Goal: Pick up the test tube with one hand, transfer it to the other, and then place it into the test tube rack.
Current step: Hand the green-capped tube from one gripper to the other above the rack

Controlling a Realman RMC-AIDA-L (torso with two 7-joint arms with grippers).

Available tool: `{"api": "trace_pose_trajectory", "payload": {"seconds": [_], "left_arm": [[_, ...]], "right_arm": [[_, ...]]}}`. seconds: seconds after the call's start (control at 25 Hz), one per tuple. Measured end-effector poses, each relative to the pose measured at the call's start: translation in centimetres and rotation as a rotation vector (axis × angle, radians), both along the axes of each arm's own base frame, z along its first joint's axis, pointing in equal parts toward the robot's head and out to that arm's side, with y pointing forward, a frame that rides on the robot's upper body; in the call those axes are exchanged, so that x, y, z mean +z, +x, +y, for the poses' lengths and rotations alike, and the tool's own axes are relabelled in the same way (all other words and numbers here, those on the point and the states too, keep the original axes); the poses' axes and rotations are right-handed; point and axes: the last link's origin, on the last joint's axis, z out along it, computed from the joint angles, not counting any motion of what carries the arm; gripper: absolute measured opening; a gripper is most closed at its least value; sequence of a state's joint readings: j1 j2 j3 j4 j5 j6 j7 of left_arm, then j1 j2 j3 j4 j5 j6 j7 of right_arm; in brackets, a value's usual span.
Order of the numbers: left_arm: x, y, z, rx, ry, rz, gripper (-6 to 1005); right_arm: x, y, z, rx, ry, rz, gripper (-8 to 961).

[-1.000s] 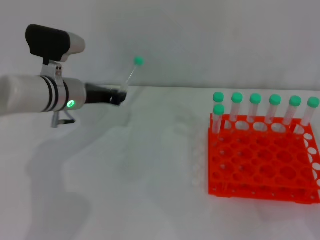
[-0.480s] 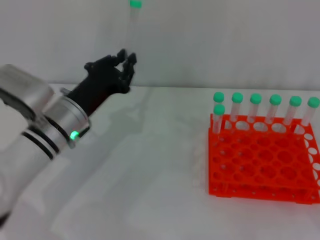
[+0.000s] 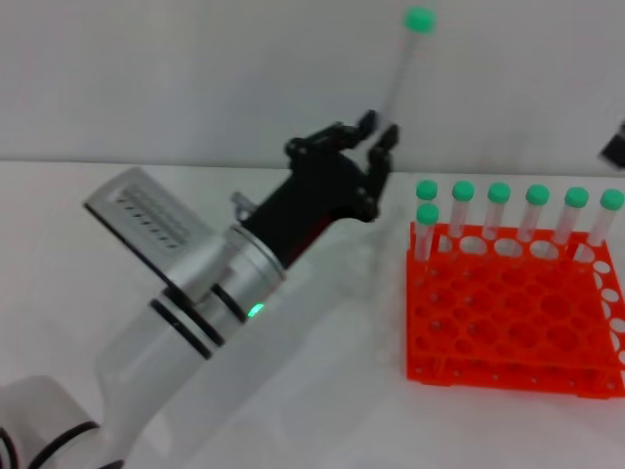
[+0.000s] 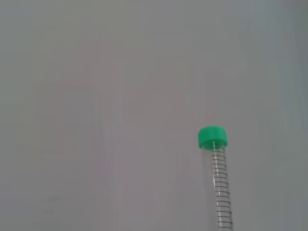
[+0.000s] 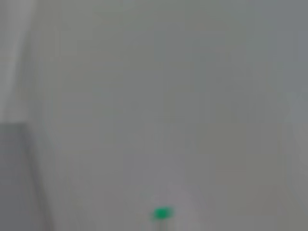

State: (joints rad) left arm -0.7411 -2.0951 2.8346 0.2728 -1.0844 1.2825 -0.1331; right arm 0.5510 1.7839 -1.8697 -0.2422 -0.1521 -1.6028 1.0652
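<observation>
My left gripper [image 3: 379, 129] is shut on the lower end of the test tube [image 3: 402, 68] and holds it in the air, nearly upright, with its mint-green cap [image 3: 419, 20] on top. It is just left of and behind the orange test tube rack [image 3: 508, 322] on the white table. The left wrist view shows the tube [image 4: 220, 192] and its cap against the grey wall. A small dark part of my right gripper [image 3: 615, 147] shows at the right edge, above the rack. The right wrist view shows a blurred green cap [image 5: 162, 212].
Several capped tubes [image 3: 499, 210] stand in the rack's back row, and one [image 3: 426, 230] in the second row at its left end. A grey wall rises behind the white table [image 3: 322, 391]. My left arm [image 3: 186, 283] crosses the table's left half.
My left arm has swung to the right with the tube, from the far left to just beside the rack. The dark part of my right gripper has come into view.
</observation>
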Motion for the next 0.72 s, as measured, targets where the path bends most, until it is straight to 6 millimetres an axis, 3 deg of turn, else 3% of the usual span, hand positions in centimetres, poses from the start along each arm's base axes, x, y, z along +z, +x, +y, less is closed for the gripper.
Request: {"api": "trace_pose_trajectory", "payload": {"seconds": [0.32, 0.72], "left_arm": [[-2.4, 2.0, -1.0, -0.051, -0.092, 0.029, 242], [-3.0, 1.9, -1.6, -0.069, -0.119, 0.056, 254]], "right_arm": [[-2.1, -2.8, 1.4, 0.072, -0.073, -0.054, 861], [-3.4, -5.0, 3.5, 0.074, -0.054, -0.083, 853]]}}
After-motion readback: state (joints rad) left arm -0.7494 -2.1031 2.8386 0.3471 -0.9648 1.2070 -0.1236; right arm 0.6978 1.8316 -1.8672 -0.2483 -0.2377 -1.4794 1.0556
